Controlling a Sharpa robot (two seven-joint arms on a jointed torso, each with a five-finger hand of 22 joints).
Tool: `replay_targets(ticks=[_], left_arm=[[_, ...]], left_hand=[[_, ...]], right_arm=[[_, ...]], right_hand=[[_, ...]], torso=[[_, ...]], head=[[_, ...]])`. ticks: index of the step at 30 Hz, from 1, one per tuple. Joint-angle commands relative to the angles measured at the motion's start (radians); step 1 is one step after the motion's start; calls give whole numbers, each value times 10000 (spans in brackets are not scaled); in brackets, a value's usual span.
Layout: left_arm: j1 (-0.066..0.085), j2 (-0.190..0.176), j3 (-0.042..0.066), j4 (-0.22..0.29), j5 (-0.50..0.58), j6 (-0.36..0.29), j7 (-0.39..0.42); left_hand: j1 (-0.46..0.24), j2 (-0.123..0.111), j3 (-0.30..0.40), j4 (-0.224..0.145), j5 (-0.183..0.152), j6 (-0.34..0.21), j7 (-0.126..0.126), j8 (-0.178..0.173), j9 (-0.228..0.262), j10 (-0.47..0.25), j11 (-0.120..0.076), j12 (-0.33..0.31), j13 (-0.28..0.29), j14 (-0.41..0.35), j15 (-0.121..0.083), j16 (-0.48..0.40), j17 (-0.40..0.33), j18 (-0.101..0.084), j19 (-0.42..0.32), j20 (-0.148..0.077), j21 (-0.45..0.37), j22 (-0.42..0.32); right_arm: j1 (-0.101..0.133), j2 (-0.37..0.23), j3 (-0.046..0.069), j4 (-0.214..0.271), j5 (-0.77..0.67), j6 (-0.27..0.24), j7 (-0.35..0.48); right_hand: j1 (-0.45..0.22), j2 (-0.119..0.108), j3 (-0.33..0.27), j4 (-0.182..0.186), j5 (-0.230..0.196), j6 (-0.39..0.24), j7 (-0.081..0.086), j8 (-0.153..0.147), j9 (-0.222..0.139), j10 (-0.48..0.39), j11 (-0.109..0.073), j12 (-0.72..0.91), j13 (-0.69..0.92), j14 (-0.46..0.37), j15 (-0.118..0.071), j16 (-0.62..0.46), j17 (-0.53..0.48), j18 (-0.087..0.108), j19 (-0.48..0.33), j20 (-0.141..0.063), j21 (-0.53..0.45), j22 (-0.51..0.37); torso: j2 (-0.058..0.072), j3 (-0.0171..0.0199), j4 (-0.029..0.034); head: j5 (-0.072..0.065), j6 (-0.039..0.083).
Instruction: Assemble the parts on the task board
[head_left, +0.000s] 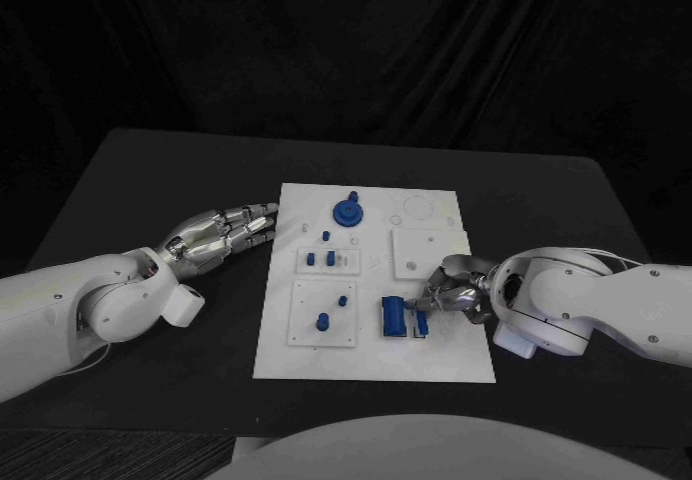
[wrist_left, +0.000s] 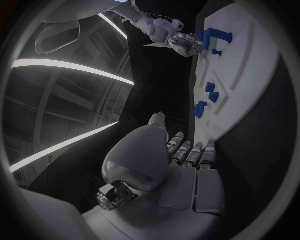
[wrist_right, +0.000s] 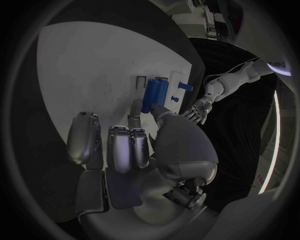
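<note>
Table (head_left: 144, 190): black, carrying the task board, with both hands held above it.
Task board (head_left: 375, 360): white plate lying flat between the two hands; no writing or label can be read on it.
Right hand (head_left: 450, 296): over the board's right edge, fingers bent down towards the blue cylinder; whether it grips anything I cannot tell.
Left hand (head_left: 219, 235): just off the board's left edge, fingers stretched out side by side towards the board, holding nothing.
Blue cylinder (head_left: 392, 314): lies on the board right at the right hand's fingertips, with a thinner blue piece (head_left: 421, 322) beside it under those fingers.
Round blue part (head_left: 349, 212): stands on the board, just beyond the left hand's fingertips.
Small blue pegs (head_left: 323, 321): in the raised white blocks on the board's left half, between the two hands.
</note>
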Motion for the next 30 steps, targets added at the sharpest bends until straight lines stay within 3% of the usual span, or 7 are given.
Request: replay_targets(ticks=[1, 8, 21, 30], left_arm=[[-51, 61, -17, 39, 9, 237, -133], [-58, 61, -17, 28, 9, 249, -145], [-65, 60, -17, 19, 9, 264, -159], [-67, 55, -17, 21, 9, 273, -176]], left_hand=[[135, 4, 45, -42, 74, 13, 92, 28, 13, 4, 19, 38, 7, 27, 37, 43, 17, -167, 53, 21, 65, 18], [146, 8, 54, -53, 79, 22, 100, 31, 15, 3, 13, 38, 7, 28, 39, 45, 18, -169, 51, 20, 64, 16], [166, 11, 68, -75, 90, 29, 111, 34, 16, 5, 8, 38, 7, 30, 42, 46, 18, -172, 52, 21, 65, 15], [166, 11, 68, -75, 90, 29, 111, 34, 16, 5, 8, 38, 7, 30, 42, 46, 18, -172, 52, 21, 65, 15]], right_arm=[[-27, -18, -1, 54, -118, -300, 296], [-28, -4, -1, 59, -149, -354, 395], [-31, -12, -1, 38, -565, 121, -229], [-68, -37, -2, 46, -673, 173, -396]], right_hand=[[-25, -106, -65, 18, -48, -40, 41, -24, 9, 1073, -30, 26, 2633, 738, -7, -17, 838, 177, -12, -15, -62, 1671], [30, -152, -93, -1, -92, -106, 51, -41, 26, 1073, -25, 26, 2633, 761, -4, 23, 963, 176, -10, -11, -57, 1674], [-63, -228, -236, 119, -89, -309, 134, -138, 27, 1073, 41, 26, 2633, 725, 44, -41, 787, 209, -76, 21, -241, 1623], [-87, -221, -257, 152, -45, -328, 145, -152, 24, 1073, 52, 26, 2633, 717, 55, -55, 755, 218, -93, 30, -288, 1609]], torso=[[-3, 0, 4], [1, -4, 5], [-1, -4, 4], [1, -4, 4]], head=[[-5, -1], [-12, -1], [12, -1], [15, -1]])
